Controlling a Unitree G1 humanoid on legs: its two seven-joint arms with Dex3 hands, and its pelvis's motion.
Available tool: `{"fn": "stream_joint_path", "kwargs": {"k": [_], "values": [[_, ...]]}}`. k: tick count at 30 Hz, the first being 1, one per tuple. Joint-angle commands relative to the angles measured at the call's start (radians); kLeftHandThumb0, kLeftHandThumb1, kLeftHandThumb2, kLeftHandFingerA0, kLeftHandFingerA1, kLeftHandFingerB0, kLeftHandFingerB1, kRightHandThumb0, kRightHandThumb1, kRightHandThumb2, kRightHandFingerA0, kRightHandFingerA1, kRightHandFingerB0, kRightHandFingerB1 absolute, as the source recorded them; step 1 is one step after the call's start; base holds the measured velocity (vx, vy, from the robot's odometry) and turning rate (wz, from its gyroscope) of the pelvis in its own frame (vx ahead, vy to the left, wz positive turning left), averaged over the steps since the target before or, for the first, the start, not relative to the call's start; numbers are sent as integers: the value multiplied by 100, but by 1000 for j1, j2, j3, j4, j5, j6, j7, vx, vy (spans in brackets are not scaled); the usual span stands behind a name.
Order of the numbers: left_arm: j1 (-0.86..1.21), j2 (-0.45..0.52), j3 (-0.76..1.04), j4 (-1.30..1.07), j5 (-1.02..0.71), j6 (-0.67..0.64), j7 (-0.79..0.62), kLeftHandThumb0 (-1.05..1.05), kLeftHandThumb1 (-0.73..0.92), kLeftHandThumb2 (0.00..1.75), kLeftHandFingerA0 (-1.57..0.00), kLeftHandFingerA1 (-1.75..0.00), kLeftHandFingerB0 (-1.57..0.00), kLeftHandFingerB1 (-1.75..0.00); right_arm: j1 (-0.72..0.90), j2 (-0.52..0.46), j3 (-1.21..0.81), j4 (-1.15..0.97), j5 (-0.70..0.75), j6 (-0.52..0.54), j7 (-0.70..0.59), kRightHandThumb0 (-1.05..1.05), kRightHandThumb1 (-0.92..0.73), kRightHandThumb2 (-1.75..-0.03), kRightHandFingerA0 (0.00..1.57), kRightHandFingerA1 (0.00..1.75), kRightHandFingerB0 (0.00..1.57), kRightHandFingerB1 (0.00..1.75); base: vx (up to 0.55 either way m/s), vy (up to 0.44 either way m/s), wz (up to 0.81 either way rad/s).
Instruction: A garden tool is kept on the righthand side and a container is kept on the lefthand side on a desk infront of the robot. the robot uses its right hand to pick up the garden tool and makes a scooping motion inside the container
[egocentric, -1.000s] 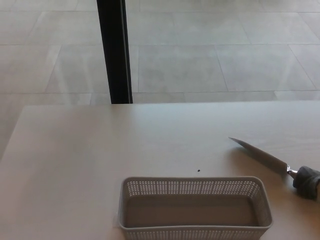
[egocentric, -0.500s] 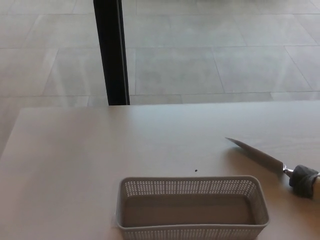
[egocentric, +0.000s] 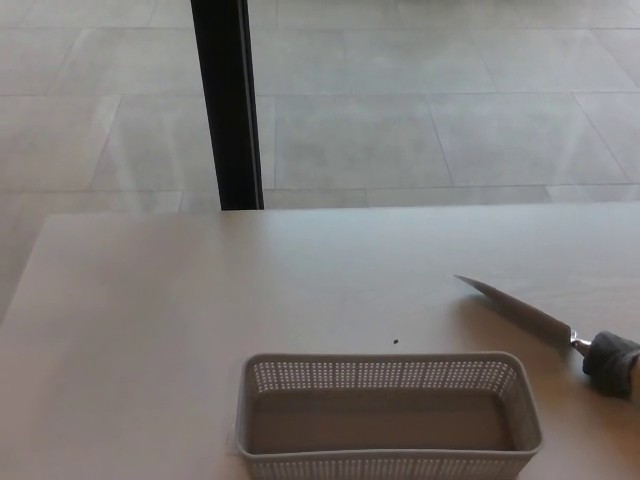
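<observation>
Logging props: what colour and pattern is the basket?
Light grey basket, walls perforated with small holes; head view.

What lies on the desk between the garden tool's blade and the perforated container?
Nothing: in the head view, bare desk separates the garden tool from the container. A tiny dark speck sits farther left.

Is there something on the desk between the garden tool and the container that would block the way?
Nothing visible does. The garden tool lies to the right of the container, with only bare desk between them; a tiny dark speck lies off that path.
</observation>
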Motion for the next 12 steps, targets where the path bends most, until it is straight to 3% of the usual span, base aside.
{"fn": "stream_joint_path", "kwargs": {"k": [1, 2, 3, 4, 12], "values": [[-6, 11, 4, -1, -9, 4, 0, -52, 66, 60, -50, -53, -48, -43, 134, 17, 248, -221, -93, -97, 59, -73, -80, -64, 22, 85, 14, 70, 0, 0, 0], [-8, 11, 6, -1, -12, 3, -3, -53, 66, 60, -47, -52, -48, -43, 136, 6, 292, -214, -111, -109, 78, -75, -60, -96, 18, 68, 10, 60, 0, 0, 0], [-9, 12, 7, 0, -13, 4, -3, -53, 66, 60, -47, -53, -48, -43, 126, 0, 320, -180, -116, -127, 77, -78, -73, -62, 17, 71, 6, 59, 0, 0, 0], [-11, 11, 10, -1, -14, 7, 6, -52, 66, 60, -51, -54, -50, -43, 117, -1, 339, -138, -117, -138, 58, -81, -90, -68, 12, 75, 8, 61, 0, 0, 0], [-15, 20, -17, -2, 11, -2, 6, -50, 71, 61, -48, -54, -45, -43, 133, -16, 405, -145, -52, -124, 25, -81, -90, -68, 12, 75, 8, 61, 0, 0, 0]]}}
